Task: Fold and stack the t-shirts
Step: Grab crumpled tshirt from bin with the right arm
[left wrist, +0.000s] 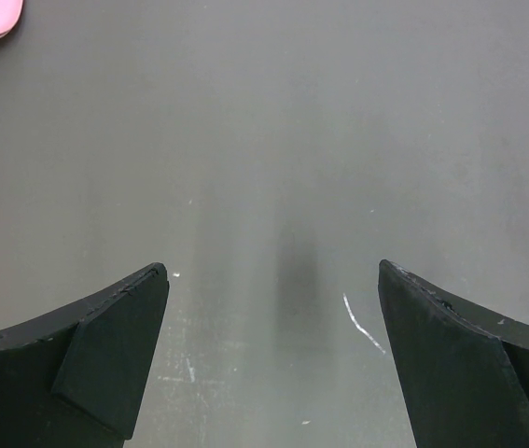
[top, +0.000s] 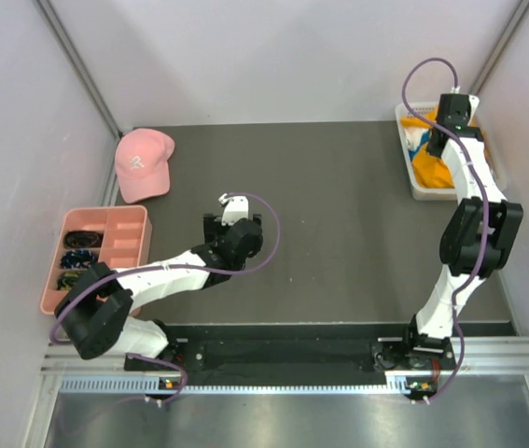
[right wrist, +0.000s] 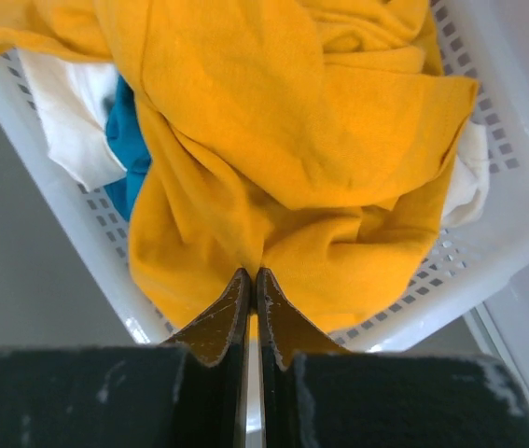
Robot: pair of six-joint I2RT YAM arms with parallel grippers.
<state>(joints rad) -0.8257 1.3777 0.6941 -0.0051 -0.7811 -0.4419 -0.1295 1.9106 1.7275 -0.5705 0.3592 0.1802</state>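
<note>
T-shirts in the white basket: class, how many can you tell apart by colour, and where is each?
3. The orange-yellow t-shirt lies on top; the teal-blue t-shirt peeks from under it; the white t-shirt lies beside that, against the basket wall. Others may be hidden underneath.

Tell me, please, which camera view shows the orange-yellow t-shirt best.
The right wrist view: the orange-yellow t-shirt fills it, heaped in the white basket, the right fingers pinched shut at its near edge. The top external view shows only a small orange patch. The left wrist view shows none of it.
</note>
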